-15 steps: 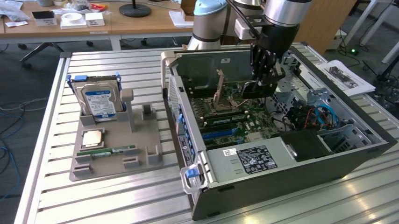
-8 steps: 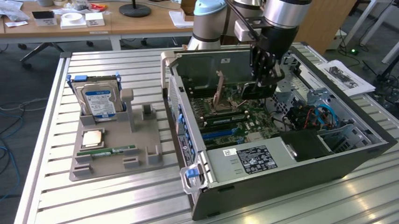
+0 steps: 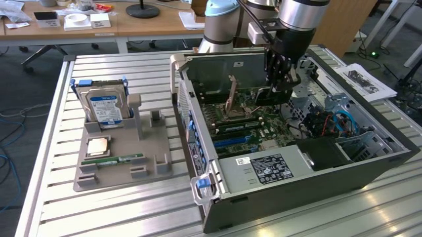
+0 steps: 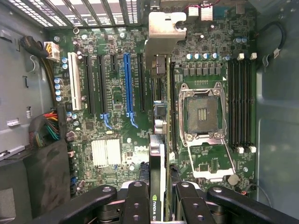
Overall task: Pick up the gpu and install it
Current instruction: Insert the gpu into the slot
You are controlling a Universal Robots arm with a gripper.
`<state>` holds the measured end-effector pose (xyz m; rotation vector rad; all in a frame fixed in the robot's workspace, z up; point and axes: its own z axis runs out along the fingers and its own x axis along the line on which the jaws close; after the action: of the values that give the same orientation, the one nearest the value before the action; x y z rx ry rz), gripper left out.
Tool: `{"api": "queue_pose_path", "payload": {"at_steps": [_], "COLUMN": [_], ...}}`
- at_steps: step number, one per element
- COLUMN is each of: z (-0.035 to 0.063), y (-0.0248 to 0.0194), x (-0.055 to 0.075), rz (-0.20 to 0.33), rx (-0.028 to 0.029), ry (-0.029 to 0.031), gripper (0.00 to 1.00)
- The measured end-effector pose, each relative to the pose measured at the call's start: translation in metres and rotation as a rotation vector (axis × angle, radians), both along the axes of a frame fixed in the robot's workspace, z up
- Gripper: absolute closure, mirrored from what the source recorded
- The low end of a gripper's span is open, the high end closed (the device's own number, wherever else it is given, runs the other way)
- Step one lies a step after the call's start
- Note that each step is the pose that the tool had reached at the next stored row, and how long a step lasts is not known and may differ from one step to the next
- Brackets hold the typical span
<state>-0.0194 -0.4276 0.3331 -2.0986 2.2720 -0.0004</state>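
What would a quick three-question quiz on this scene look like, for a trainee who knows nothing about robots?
1. True or false: the gripper holds the gpu edge-on inside the open computer case.
2. Where does the hard drive stand? A) inside the case. B) upright on the grey tray beside the case. C) flat on the wooden desk behind.
3. Fill in: the processor socket on the motherboard is ___ (filled or empty).

Key: 1 true. 2 B. 3 empty.
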Motion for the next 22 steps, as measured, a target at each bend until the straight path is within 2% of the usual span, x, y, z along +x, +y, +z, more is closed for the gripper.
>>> {"api": "queue_pose_path", "payload": {"at_steps": [7,16,22], "z": [-0.0047,-0.0048,-0.0050], "y": [0.0000,0.0000,0.0000], "x": [0.0000,-0.0003,-0.0057], "rz": [0.000,0.000,0.000], "rx": [-0.0003,-0.0003,-0.0003], "ry": [0.0001,0.0001,-0.0001], "gripper": [0.73,0.73,0.73]}}
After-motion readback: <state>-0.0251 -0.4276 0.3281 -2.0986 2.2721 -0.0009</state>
